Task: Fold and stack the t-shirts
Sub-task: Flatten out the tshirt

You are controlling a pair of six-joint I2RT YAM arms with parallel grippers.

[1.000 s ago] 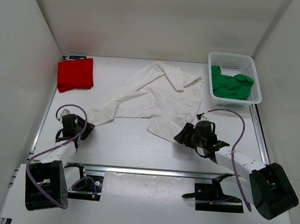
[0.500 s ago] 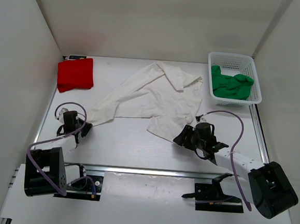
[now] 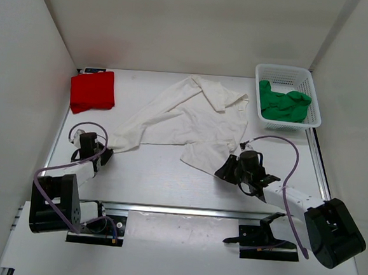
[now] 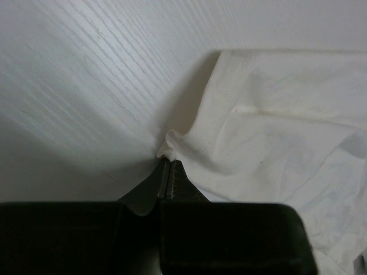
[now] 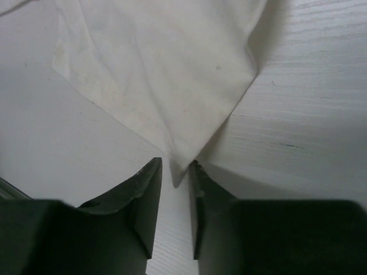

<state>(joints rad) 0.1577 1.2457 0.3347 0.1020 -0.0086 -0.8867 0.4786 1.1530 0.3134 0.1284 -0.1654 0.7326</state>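
Observation:
A white t-shirt (image 3: pixel 186 115) lies crumpled across the middle of the table. My left gripper (image 3: pixel 99 151) is shut on its near-left corner, and the left wrist view shows the jaws pinched on the bunched cloth (image 4: pixel 172 146). My right gripper (image 3: pixel 226 169) is at the shirt's near-right corner. In the right wrist view its jaws stand a little apart with the corner tip (image 5: pixel 179 166) between the fingers (image 5: pixel 146 197). A folded red t-shirt (image 3: pixel 92 91) lies at the back left. A green t-shirt (image 3: pixel 283 103) is bundled in the white basket (image 3: pixel 303 75).
The white basket stands at the back right against the wall. White walls close in the table on the left, back and right. A metal rail (image 3: pixel 184 209) runs along the near edge by the arm bases.
My left gripper has moved slightly back towards the shirt's near-left corner. My right gripper has stayed at the near-right corner. The shirt has hardly shifted.

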